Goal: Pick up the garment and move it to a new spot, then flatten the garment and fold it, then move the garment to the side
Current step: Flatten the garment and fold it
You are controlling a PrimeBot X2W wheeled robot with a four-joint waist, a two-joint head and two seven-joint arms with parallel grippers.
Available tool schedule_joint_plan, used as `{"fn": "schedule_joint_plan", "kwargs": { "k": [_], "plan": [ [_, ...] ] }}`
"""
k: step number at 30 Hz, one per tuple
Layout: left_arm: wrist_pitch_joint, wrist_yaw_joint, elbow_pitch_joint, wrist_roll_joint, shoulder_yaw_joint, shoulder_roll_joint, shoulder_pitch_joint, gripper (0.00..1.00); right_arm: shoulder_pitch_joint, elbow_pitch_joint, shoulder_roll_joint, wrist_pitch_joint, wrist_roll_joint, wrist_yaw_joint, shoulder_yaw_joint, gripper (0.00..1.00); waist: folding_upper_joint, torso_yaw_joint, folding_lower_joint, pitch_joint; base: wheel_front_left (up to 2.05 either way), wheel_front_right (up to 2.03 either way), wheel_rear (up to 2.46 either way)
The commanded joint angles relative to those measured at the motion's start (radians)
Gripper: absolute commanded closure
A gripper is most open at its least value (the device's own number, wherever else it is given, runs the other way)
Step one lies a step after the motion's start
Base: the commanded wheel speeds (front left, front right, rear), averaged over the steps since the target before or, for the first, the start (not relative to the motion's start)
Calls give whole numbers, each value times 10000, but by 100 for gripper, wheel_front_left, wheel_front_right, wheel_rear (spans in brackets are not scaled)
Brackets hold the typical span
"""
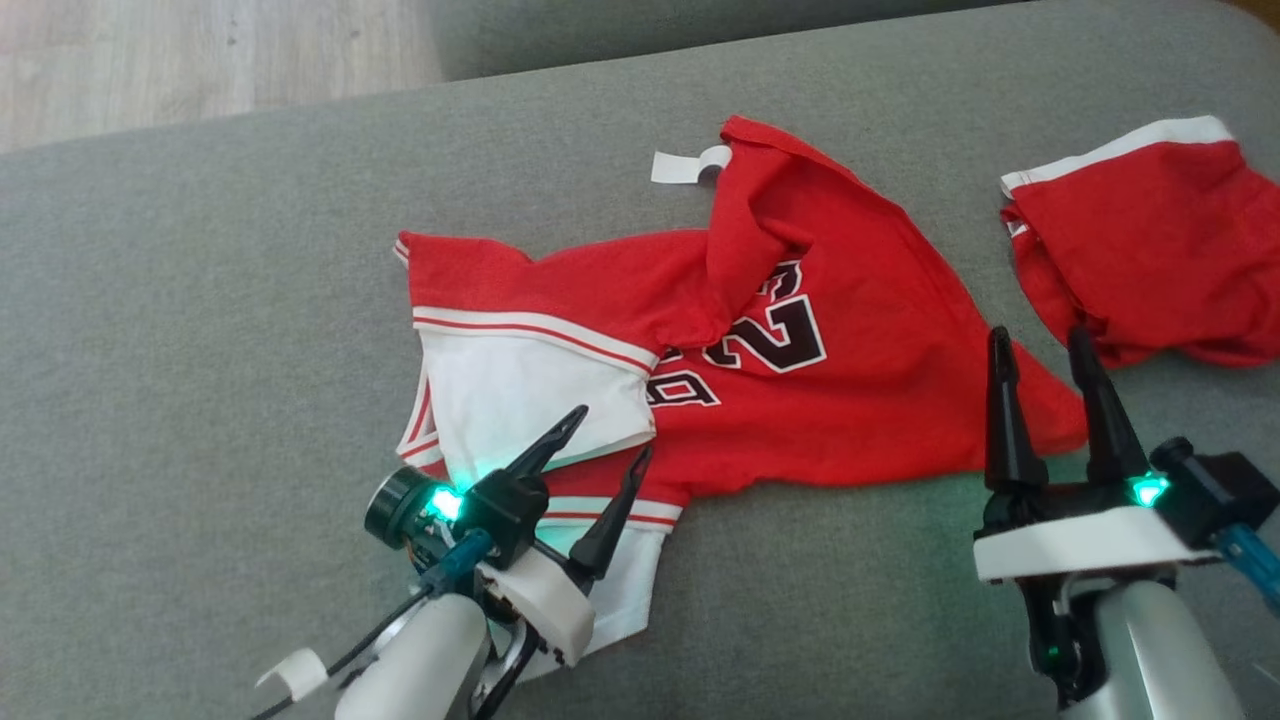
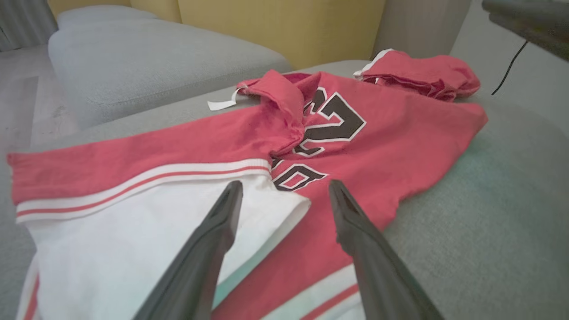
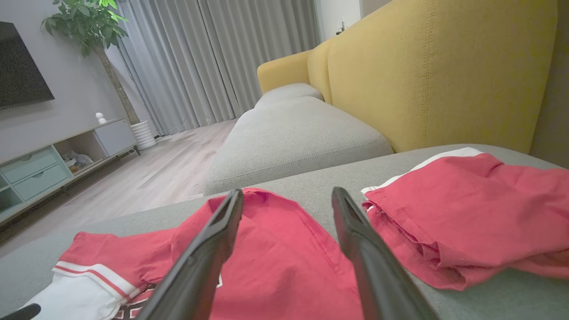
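Crumpled red jersey (image 1: 850, 400) mid sofa cushion (image 1: 200, 300), number half hidden under a folded flap; left hand (image 1: 612, 432) and right hand (image 1: 1038, 335) open, empty, at its near edge; second red garment (image 1: 1150, 250) cut off right, whole in left wrist view.

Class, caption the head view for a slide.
Left gripper and right gripper, both open, at a crumpled red jersey on grey cushion.

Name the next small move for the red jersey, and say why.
Probably reach the left pincer forward to the folded flap and pinch it, ready to pull it back. The jersey lies rumpled on the grey cushion, that flap covers part of its number, and both pincers stand open and empty, the left pincer over the white panel.
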Motion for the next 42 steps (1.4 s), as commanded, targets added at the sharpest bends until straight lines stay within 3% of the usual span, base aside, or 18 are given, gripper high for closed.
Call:
{"fn": "schedule_joint_plan", "kwargs": {
  "k": [1,9,17,18,19,20,21,31,42],
  "plan": [
    [-17,-44,-211,-10,227,139,-500,0,-392,-293,-49,-105,62,-7,248,0,-1,-48,-1,44,0,0,0],
    [145,58,442,-3,29,194,-923,0,-524,-168,-49,-106,234,-7,304,0,-1,-332,-1,301,0,0,0],
    [198,513,1055,-61,200,219,-1188,0,-570,-83,-49,-106,402,-7,339,0,-1,-563,-1,389,0,0,0],
    [174,520,1088,-86,205,209,-1199,32,-570,-76,-49,-106,413,-7,342,0,-1,-575,-1,383,0,0,0],
    [138,512,1103,-108,197,196,-1215,75,-569,-67,-49,-106,421,-7,342,0,-1,-584,-1,370,0,0,0],
    [138,512,1103,-108,197,196,-1215,75,-569,-67,-49,-106,421,-7,342,0,-1,-584,-1,370,0,0,0],
    [90,506,1097,-123,190,189,-1235,100,-569,-58,-49,-106,426,-7,343,0,-1,-590,-1,354,0,0,0],
    [208,571,377,-240,421,673,-1682,100,-519,170,-49,-106,407,-7,406,0,-1,-664,-1,46,0,0,0],
    [1873,133,-509,-527,1054,2331,-4264,100,-791,318,-49,-106,637,-7,718,0,-1,-1176,-1,349,0,0,0]
  ]
}}
